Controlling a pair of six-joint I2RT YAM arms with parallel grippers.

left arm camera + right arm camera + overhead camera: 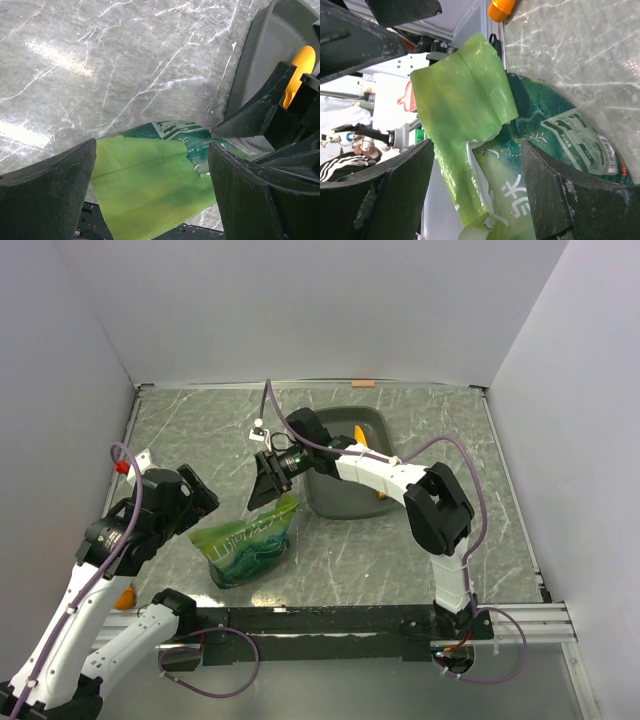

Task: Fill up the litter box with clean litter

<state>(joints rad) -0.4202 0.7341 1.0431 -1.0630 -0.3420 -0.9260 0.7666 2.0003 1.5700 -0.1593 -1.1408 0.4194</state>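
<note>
The dark grey litter box point(335, 495) lies at the table's middle back, partly under my right arm; its rim shows in the left wrist view point(250, 60). No clean litter is in view. A green bag point(245, 540) lies in front of the box on its left. My right gripper point(268, 480) is open over the bag's top edge; the torn bag mouth point(470, 110) sits between its fingers point(477, 145). My left gripper point(200, 502) is open at the bag's left side, with the bag's light green flap point(145, 190) between its fingers point(152, 150).
An orange scoop point(358, 433) lies in the litter box, also seen in the left wrist view point(300, 65). A small orange thing point(125, 595) lies by the left arm at the front edge. White walls close in the table on three sides.
</note>
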